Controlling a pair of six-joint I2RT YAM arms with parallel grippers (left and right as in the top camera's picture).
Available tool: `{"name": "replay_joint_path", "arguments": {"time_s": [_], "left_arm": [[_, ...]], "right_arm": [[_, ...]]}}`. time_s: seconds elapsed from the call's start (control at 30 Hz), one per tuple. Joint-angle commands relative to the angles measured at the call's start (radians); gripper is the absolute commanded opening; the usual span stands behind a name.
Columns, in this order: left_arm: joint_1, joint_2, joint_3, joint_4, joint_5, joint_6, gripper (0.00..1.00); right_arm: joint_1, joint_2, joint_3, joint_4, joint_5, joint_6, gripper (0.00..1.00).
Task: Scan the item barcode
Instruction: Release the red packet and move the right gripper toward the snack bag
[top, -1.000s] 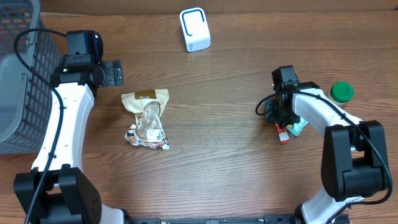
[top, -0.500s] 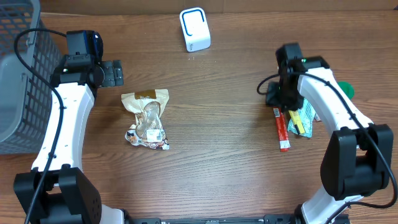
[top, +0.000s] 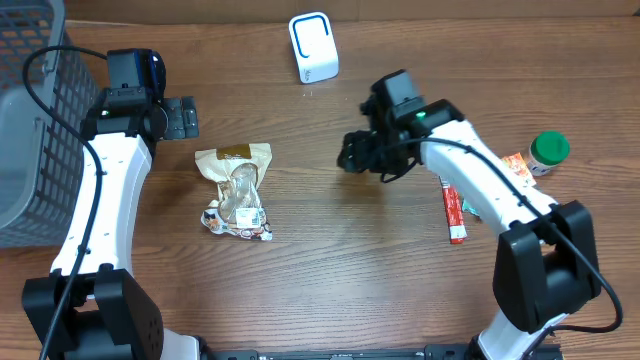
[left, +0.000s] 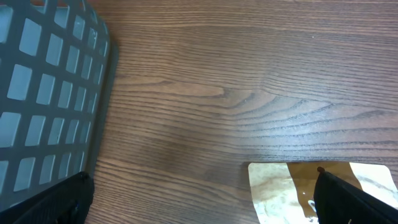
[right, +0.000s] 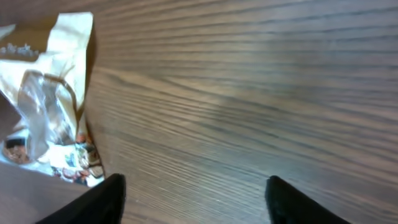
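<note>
A tan and clear snack bag (top: 238, 190) lies flat on the table, left of centre. The white barcode scanner (top: 313, 47) stands at the back edge. My right gripper (top: 352, 154) hangs open over bare wood between the bag and the red stick pack, holding nothing. In the right wrist view the snack bag (right: 43, 112) lies at the far left, beyond my right gripper (right: 196, 202). My left gripper (top: 185, 118) is open just behind the bag's top. Its wrist view shows the snack bag's top edge (left: 292, 193) beside one finger of my left gripper (left: 199, 208).
A grey mesh basket (top: 30, 120) stands at the left edge, and the basket wall (left: 43, 93) is close to my left fingers. A red stick pack (top: 453, 208), small packets (top: 515, 165) and a green-capped bottle (top: 548, 150) lie at the right.
My right gripper let go of the red stick pack at the right, opened wide and swung left to the middle of the table. The left arm has not moved.
</note>
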Motion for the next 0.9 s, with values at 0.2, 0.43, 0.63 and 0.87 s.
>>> {"name": "replay_joint_path", "arguments": {"time_s": [0.2,0.43,0.63,0.87], "left_arm": [[0.000,0.007,-0.004,0.003,-0.010,0.022,1.00],[0.000,0.007,-0.004,0.003,-0.010,0.022,1.00],[0.000,0.007,-0.004,0.003,-0.010,0.022,1.00],[-0.001,0.007,-0.004,0.003,0.281,-0.071,1.00]], "right_arm": [[0.000,0.006,-0.010,0.007,0.084,-0.002,1.00],[0.000,0.006,-0.010,0.008,0.083,-0.002,1.00],[0.000,0.006,-0.010,0.008,0.084,-0.001,1.00],[0.000,0.006,-0.010,0.008,0.084,-0.002,1.00]]}}
